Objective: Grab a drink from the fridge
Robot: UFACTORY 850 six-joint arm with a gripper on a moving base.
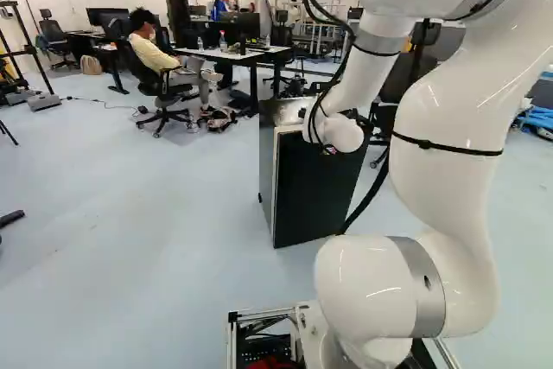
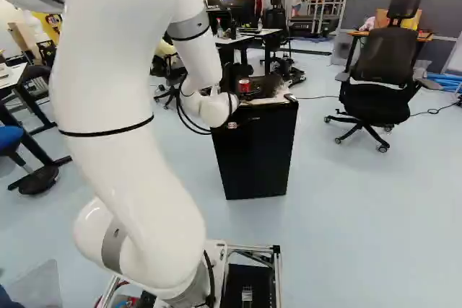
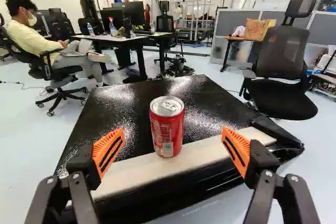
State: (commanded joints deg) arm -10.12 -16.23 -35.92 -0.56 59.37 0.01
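Note:
In the right base view, the gripper [image 2: 242,117] is mostly hidden behind the wrist, at the near top edge of the small black fridge [image 2: 254,151]. A red can [image 2: 244,85] stands upright on the fridge top. The wrist view shows the gripper [image 3: 172,150] open, its orange pads wide apart on either side of the can [image 3: 167,127], touching neither side. That can stands by the pale strip along the edge of the fridge top [image 3: 118,109]. The fridge door [image 1: 315,187] is shut in the left base view.
Beyond the fridge stand a desk [image 3: 123,38] with bottles and monitors, and an empty office chair [image 3: 283,72]. Another office chair [image 1: 160,84] holds a seated person, well away from the arm.

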